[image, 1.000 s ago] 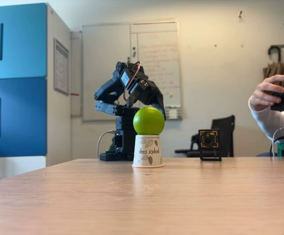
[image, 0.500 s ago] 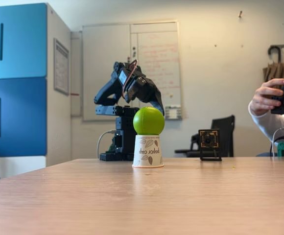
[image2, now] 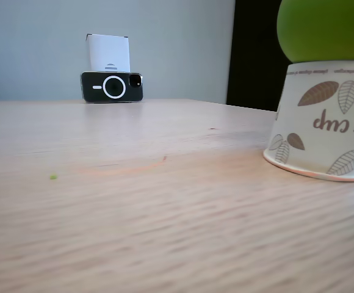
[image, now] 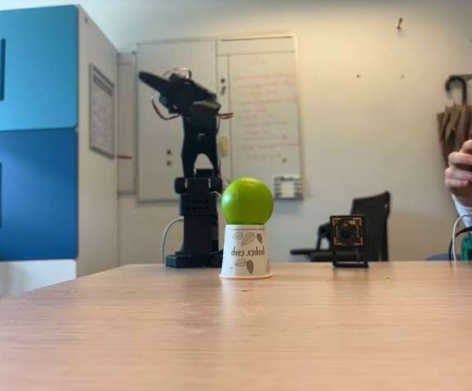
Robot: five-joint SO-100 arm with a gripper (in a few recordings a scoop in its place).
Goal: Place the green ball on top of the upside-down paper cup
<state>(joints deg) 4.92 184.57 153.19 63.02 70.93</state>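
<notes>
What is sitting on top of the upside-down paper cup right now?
The green ball rests on the upturned base of the upside-down paper cup, in both fixed views. The ball covers the base, so the contact itself is hidden. The gripper is raised, away from it.

Pale wood-grain table runs across the foreground, under even, soft light. Behind it an off-white wall carries a whiteboard with faint writing; a blue two-door cabinet stands at left, a dark chair sits low at right. In a fixed view, a plain grey wall meets a black panel.
</notes>
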